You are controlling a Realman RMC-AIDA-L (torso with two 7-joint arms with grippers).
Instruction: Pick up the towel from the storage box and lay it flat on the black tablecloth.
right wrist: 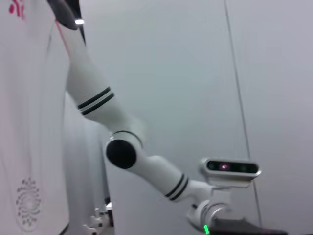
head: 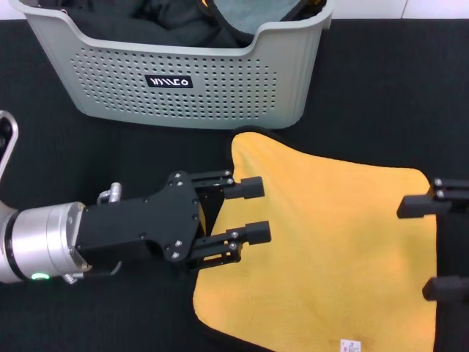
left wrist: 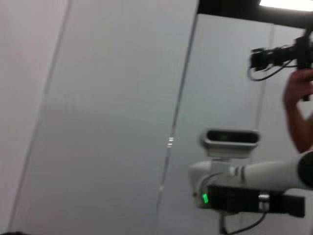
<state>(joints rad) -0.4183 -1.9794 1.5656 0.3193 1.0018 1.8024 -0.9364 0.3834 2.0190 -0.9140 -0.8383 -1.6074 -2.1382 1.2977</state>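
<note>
- The left gripper point(head: 256, 210) is raised above the towel's near-left edge, its two black fingers spread well apart, one above the other in the head view, with nothing between them; both fingertips point(head: 252, 187) lie over the yellow cloth.
- Its body is a blocky black housing on a brushed silver wrist collar with a small green light.
- Just beyond the fingertips the towel point(head: 337, 242) spreads flat, yellow-orange side up, soft and nappy, with a wavy outline and a dark trim showing along its lower edge; a small white tag point(head: 350, 344) sits near that edge.
- On the far side of the towel from the left gripper, the right gripper point(head: 432, 247) reaches in over the opposite edge; its two dark fingers stand apart and hold nothing.
- Under everything lies the black tablecloth point(head: 88, 154), matte and plain, with open room between the left gripper and the storage box.
- Beyond the left gripper, just apart from the towel's upper corner, stands the storage box point(head: 183, 81): light grey plastic, perforated wall, rounded corners, dipped rim, black logo label. Dark cloths point(head: 161, 29) fill it.
- The wrist views show pale walls, white arm links and a person's hand holding a black camera.
</note>
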